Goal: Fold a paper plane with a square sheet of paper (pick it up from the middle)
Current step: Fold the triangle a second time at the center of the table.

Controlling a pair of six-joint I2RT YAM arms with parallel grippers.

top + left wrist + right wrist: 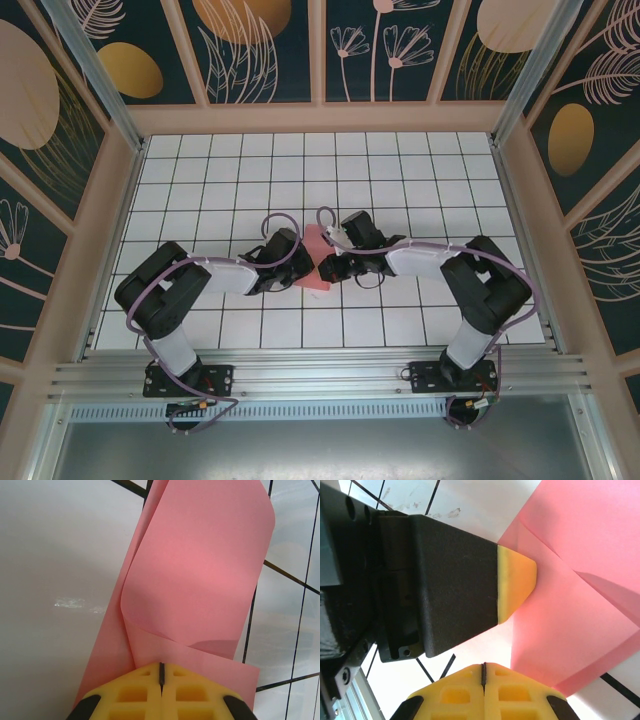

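Note:
The square sheet of paper (312, 262) lies mid-table between the two arms, salmon pink and folded into layers. In the left wrist view a loose flap of the sheet of paper (200, 570) curls up over a flat lower layer. My left gripper (161, 667) is shut, its yellow tips resting on the near edge of that lower layer. From above, the left gripper (293, 272) sits at the paper's left side and the right gripper (325, 267) at its right side. My right gripper (482, 666) is shut at the paper (580, 555). The left gripper's yellow fingertip (517, 577) touches the paper's edge.
The white gridded table (400, 180) is fenced by aluminium posts and patterned walls on three sides. The two wrists stand close together over the paper, the left one's black finger housing (445, 580) just beyond my right fingers.

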